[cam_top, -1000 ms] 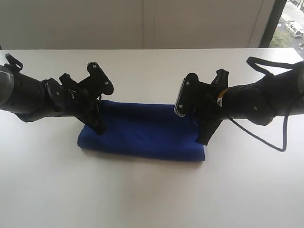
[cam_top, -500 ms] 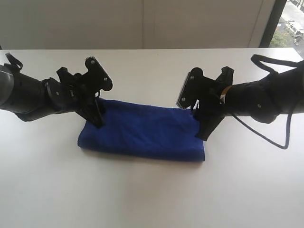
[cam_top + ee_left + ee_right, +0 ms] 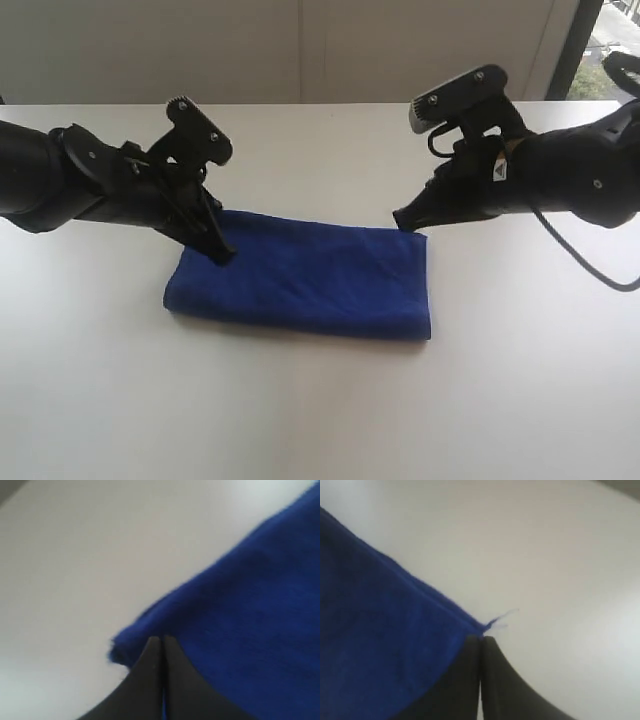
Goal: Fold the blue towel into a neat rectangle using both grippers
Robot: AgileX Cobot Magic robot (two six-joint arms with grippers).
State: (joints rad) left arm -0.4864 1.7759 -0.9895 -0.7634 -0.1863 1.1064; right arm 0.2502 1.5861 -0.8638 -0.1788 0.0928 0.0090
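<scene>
The deep blue plush towel point(image 3: 305, 285) lies folded in a long rectangle on the white flat table point(image 3: 320, 420). The black left gripper point(image 3: 222, 254) has its fingers pressed together, with the tips at the towel's rear left corner. The black right gripper point(image 3: 403, 217) is closed too, at the rear right corner (I cannot tell if any cloth is pinched).

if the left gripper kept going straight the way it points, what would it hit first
Likely the deep royal-blue plush towel: the left gripper, shut and angled down, has its tips at a corner, white table beneath.
</scene>
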